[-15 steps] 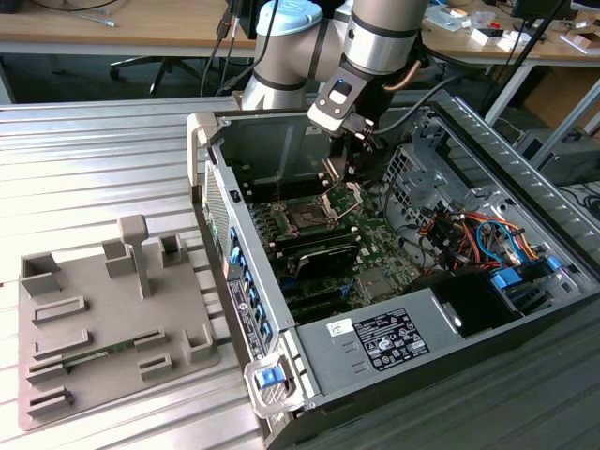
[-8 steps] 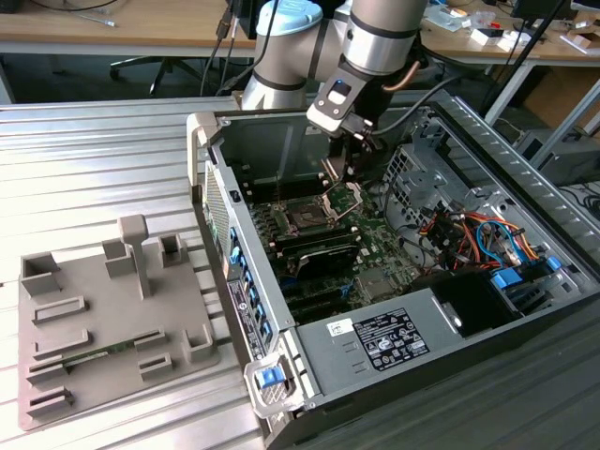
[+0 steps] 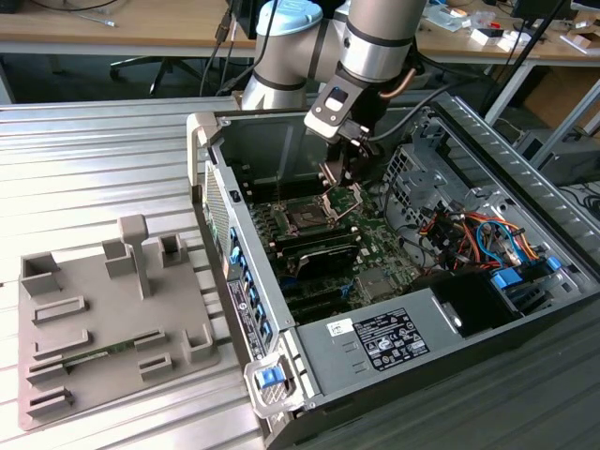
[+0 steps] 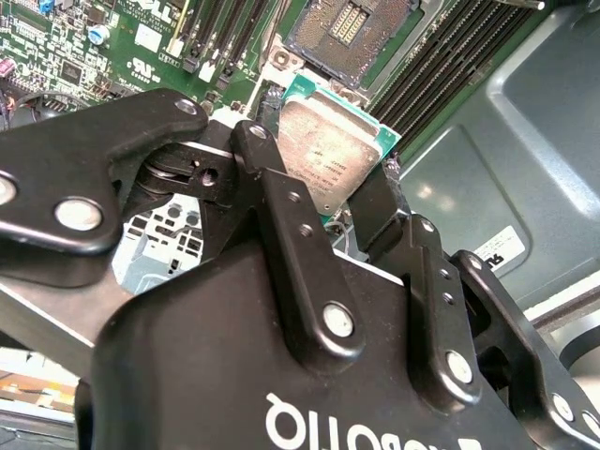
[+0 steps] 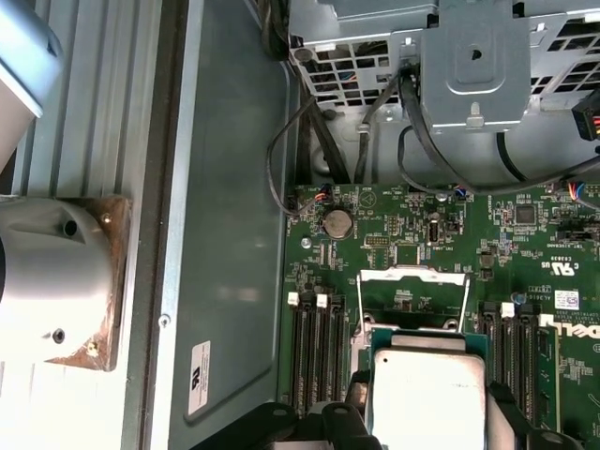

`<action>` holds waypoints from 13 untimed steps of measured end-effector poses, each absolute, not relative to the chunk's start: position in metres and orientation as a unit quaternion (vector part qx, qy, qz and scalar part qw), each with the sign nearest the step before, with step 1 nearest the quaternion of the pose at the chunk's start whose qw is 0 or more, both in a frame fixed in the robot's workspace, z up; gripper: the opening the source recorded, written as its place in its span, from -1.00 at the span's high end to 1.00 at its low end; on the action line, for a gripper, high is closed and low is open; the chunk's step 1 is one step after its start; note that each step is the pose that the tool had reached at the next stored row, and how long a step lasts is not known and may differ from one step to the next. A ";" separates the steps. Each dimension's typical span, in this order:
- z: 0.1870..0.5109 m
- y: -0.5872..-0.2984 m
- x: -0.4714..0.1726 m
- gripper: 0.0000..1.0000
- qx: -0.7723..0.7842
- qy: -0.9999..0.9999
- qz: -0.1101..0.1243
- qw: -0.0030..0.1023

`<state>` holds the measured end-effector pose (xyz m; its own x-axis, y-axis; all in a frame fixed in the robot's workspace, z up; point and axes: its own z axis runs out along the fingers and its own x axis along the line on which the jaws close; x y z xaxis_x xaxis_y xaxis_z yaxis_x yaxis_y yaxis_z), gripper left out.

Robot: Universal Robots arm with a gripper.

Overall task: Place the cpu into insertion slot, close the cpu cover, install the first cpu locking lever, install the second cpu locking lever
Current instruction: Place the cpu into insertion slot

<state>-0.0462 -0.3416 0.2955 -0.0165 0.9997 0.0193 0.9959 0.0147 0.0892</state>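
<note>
- The cpu, a small flat square chip with a silvery-grey metal face and a tan-green rim, is hanging a little tilted in the air over the green motherboard, without touching it.
- The black claw is pinching the cpu by two opposite edges, with one black finger pressing on each side.
- The insertion slot, a square black socket with a pale tan centre, is lying open and empty near the cpu in the second wrist view.
- The cpu cover, a thin shiny metal frame, is standing raised in the first wrist view, and the cpu is hanging just beside it.
- In the exterior view the arm is reaching down into the open grey computer case, which is lying on a ribbed metal surface.
- A grey plastic holder plate is resting beside the case, on the exterior view's left.
</note>
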 end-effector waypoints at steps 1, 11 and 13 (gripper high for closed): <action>0.294 -0.342 -0.046 -0.09 0.701 0.712 0.039 0.024; 0.286 -0.342 -0.046 -0.09 0.701 0.712 0.039 0.024; 0.263 -0.342 -0.046 -0.09 0.701 0.712 0.039 0.024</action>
